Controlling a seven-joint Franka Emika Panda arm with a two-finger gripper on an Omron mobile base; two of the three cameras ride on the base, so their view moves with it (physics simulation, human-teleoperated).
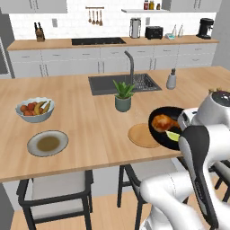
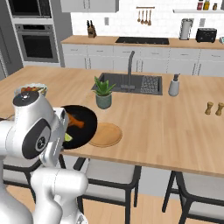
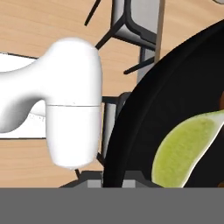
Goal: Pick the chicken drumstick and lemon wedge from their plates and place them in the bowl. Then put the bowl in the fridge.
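Left base view: black bowl [image 1: 168, 128] lifted at island counter [image 1: 81, 117] front edge, overlapping tan plate [image 1: 141, 135]; chicken drumstick [image 1: 161, 122] and lemon wedge [image 1: 173, 135] inside. Right base view: tilted toward arm, so contents could slide out. Hand view: rim [image 3: 131, 131] runs down between gripper [image 3: 113, 183] tips, apparently clamped on it; thin hold might slip.

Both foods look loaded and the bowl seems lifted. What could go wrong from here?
The shallow black bowl looks tilted and overhangs the counter edge, so the orange-brown chicken drumstick and pale yellow-green lemon wedge, the latter already near the lower rim, might slide out. The gripper seems to hold just the rim, so the bowl could slip or swing into the tan wooden plate.
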